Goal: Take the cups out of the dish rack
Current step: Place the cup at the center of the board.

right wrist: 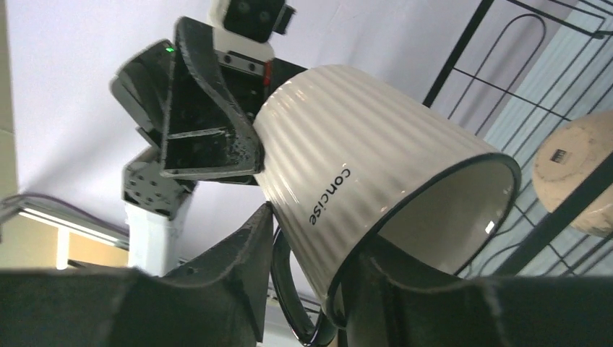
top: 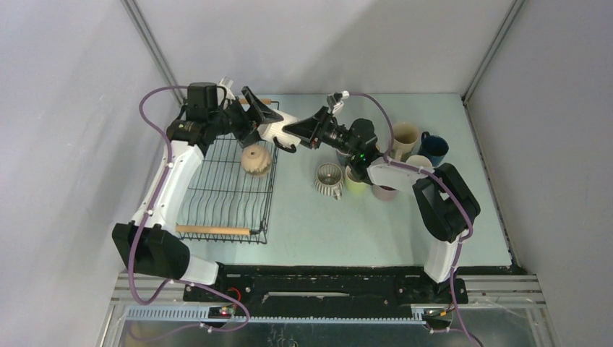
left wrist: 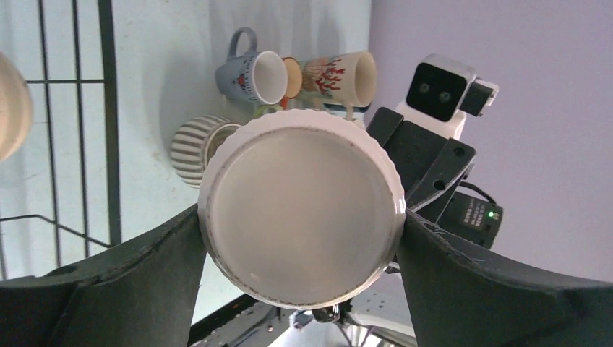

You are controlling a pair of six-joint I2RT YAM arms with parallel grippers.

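Note:
A ribbed cream cup (top: 278, 130) hangs in the air on its side beyond the right edge of the dish rack (top: 224, 191), between both arms. My left gripper (left wrist: 301, 238) is shut on its base end (left wrist: 301, 210). My right gripper (right wrist: 318, 246) meets it from the other end. One finger is inside the cup's mouth and the other presses the outer wall (right wrist: 376, 166) beside the dark handle. A tan cup (top: 256, 160) lies upside down in the rack's far right corner; the tan cup (right wrist: 571, 173) also shows in the right wrist view.
Several unloaded cups stand on the table right of the rack: a striped one (top: 329, 179), a yellow-green one (top: 354, 179), a cream one (top: 405, 137) and a dark blue one (top: 434, 148). The rack's wooden handle (top: 213, 230) lies at its near end. Grey walls enclose the table.

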